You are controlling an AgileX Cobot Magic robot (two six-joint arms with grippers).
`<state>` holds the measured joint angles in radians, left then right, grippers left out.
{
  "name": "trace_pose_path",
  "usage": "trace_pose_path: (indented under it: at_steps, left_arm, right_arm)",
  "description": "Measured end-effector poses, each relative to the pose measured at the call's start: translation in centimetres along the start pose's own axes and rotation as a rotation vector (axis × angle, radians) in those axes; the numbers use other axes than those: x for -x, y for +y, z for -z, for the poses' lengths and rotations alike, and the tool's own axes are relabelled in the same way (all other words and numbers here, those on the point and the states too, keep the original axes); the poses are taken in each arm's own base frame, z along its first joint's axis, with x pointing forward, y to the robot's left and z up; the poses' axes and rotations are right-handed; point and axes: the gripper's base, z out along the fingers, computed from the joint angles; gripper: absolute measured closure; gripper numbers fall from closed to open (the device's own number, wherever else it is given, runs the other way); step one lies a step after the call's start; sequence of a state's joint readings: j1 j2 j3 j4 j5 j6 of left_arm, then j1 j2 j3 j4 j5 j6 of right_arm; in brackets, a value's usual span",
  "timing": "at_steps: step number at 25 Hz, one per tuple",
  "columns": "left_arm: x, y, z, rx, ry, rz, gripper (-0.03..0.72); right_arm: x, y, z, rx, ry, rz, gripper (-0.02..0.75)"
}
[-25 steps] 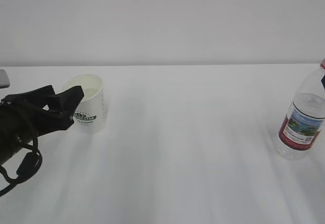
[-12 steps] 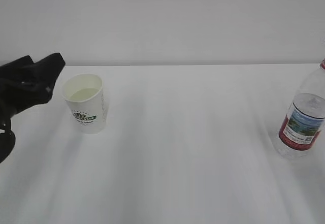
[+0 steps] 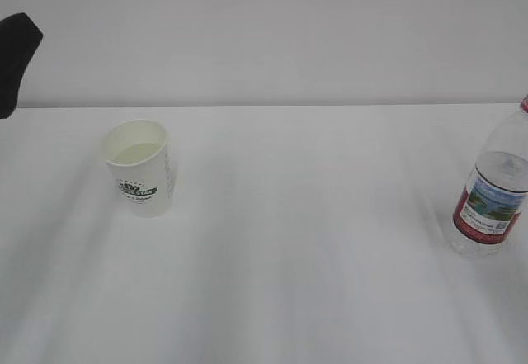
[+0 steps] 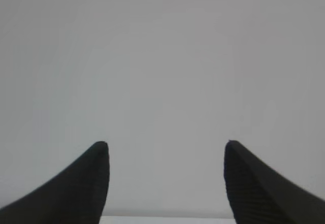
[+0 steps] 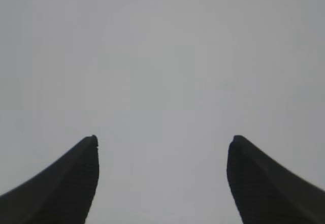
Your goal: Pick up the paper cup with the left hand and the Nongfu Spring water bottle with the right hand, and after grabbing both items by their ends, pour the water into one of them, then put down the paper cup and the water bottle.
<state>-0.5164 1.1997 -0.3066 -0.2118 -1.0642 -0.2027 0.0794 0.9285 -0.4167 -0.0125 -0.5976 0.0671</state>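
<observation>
White bench (image 3: pixel 313 240) across the whole lower part of the exterior view, with a plain pale wall (image 3: pixel 272 34) behind.

Toward the right edge: the Nongfu Spring water bottle (image 3: pixel 493 191), upright on the bench, clear plastic, red label with a green-blue landscape picture, red neck ring cut off by the picture's edge (cap not visible). Free-standing, nothing touching it.

Toward the left, well apart from the bottle: the paper cup (image 3: pixel 140 168), upright on the bench, white with a green logo on the front and grey lettering down its side. Inside, a pale level surface partway down, likely the water (image 3: pixel 136 153), though too faint to be certain. Nothing gripping the cup either.

At the top left corner of the exterior view: a black piece of the left hand (image 3: pixel 16 54), raised above bench height and clear of the cup, most of it outside the picture.

Left wrist view: left gripper (image 4: pixel 166 150) with both black fingers (image 4: pixel 86 188) spread wide apart, nothing between them, only blank wall ahead and a thin strip of white bench at the very bottom.

Right wrist view: right gripper (image 5: pixel 162 142) likewise spread wide, fingertips (image 5: pixel 254 183) far apart and empty, facing bare grey wall (no bottle in sight here).
</observation>
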Motion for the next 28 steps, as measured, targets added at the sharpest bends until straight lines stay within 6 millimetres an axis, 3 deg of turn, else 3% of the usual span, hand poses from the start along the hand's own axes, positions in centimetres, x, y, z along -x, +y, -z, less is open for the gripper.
trace_pose_path:
  at_steps: [7,12,16,20,28]
  left_arm:
    - [2.0,-0.7,2.0,-0.021,0.080,0.024,0.172]
    - [3.4,-1.1,3.6,-0.048,0.109,0.027,0.172]
    - [4.3,-2.0,4.7,-0.144,0.104,-0.079,0.172]
    - [5.1,-2.9,5.1,-0.206,0.146,-0.208,0.172]
    - [7.0,-3.2,4.5,-0.131,0.338,-0.261,0.178]
  right_arm:
    - [4.1,0.2,2.0,-0.004,0.014,0.001,0.145]
    - [7.0,0.4,5.2,-0.003,-0.034,0.002,0.145]
    - [8.2,0.5,8.0,-0.002,-0.075,0.002,0.145]
    - [8.5,0.5,10.7,-0.005,-0.059,0.002,0.145]
    - [7.6,0.4,16.5,-0.019,0.019,0.015,0.145]
